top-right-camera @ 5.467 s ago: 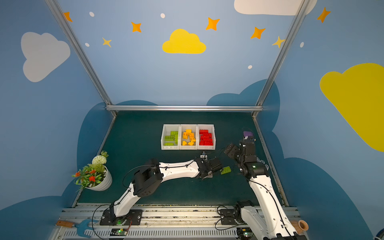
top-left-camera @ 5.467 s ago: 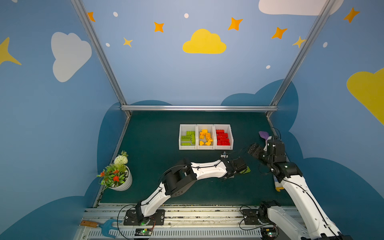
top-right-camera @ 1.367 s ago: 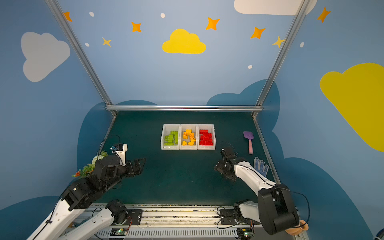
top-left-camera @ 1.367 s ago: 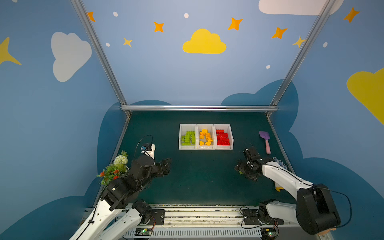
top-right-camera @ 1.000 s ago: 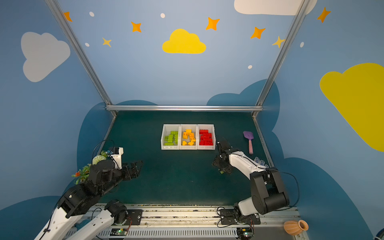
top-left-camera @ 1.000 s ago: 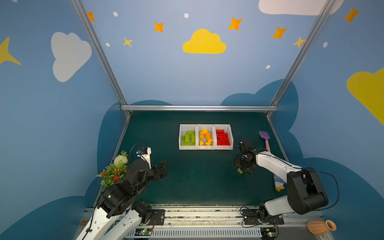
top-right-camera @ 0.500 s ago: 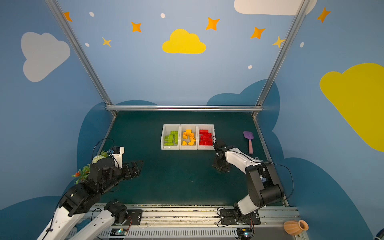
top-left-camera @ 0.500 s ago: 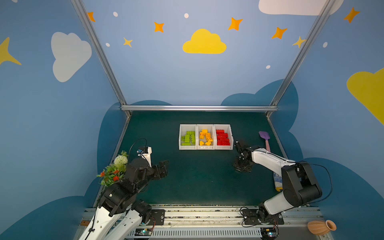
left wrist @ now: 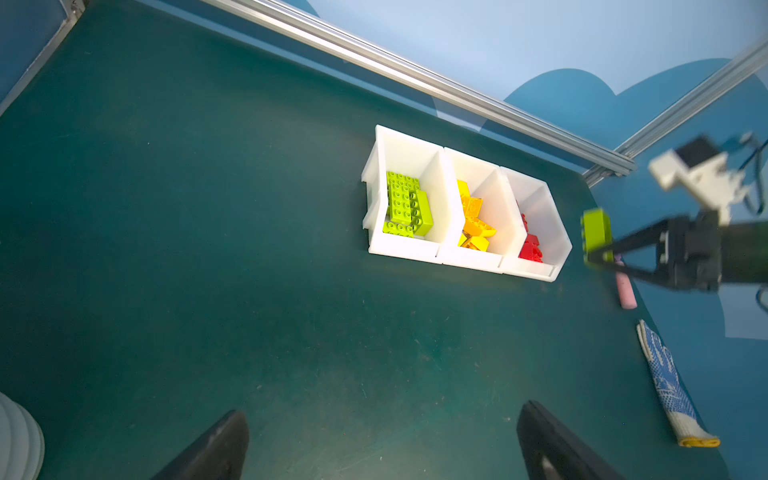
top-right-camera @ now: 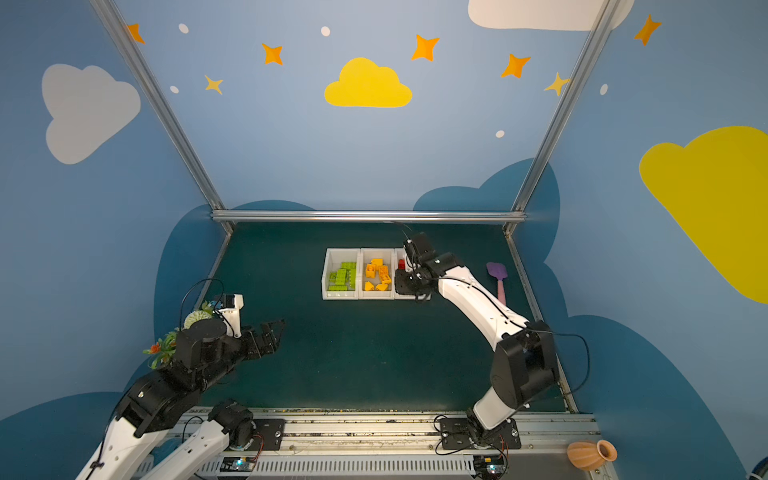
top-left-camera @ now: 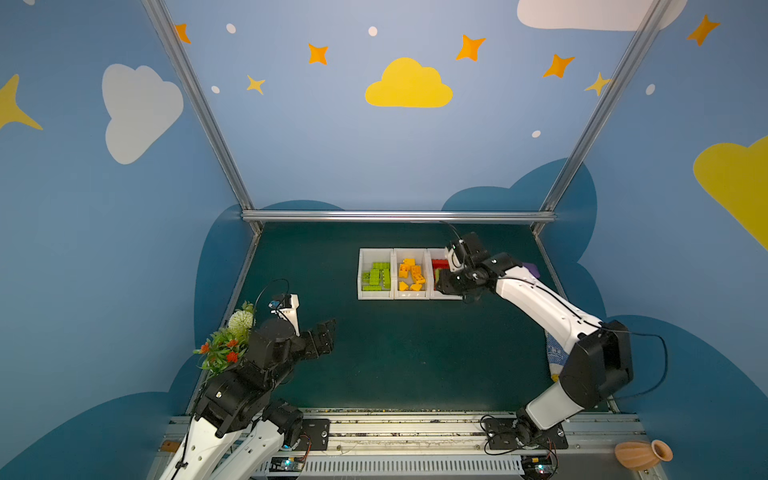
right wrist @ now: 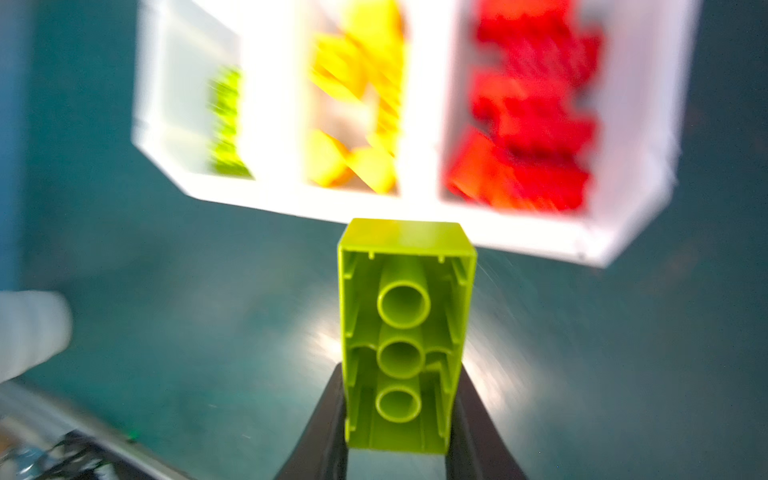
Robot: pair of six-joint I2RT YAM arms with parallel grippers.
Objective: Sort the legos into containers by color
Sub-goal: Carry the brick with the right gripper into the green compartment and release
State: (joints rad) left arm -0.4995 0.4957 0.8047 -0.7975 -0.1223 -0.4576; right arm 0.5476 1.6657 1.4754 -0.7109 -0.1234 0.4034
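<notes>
- Three white containers stand side by side as one row [top-left-camera: 376, 296]; every place below is told from that row.
- The green container [left wrist: 409, 151] holds lime green legos [left wrist: 405, 203]. The yellow container [left wrist: 478, 174] in the middle holds yellow and orange legos [left wrist: 473, 226]. The red container [left wrist: 540, 199] holds red legos [left wrist: 530, 245].
- The right gripper [right wrist: 401, 415] is clamped on a green brick [right wrist: 405, 324] by its long sides, with the hollow underside facing the wrist camera. The brick hangs in the air at the row's red end, clear of the mat.
- The left gripper [top-left-camera: 325, 334] has its jaws spread wide and holds nothing. It is well apart from the row, out past the green end and nearer the front, beside a potted plant [top-left-camera: 224, 347].
- The dark green mat [top-left-camera: 395, 365] carries a purple spatula [top-right-camera: 498, 276] beyond the row's red end. A dotted white glove [left wrist: 665, 374] lies farther forward on that side.
- Blue walls painted with clouds and stars close the space, and an aluminium rail [top-left-camera: 395, 216] runs behind the row.
- Half a second ago the right gripper was down at the mat, in front of the row's red end; now it is up beside the red container.
- Five seconds ago the left arm reached to the brick on the mat there; now it is drawn back.
</notes>
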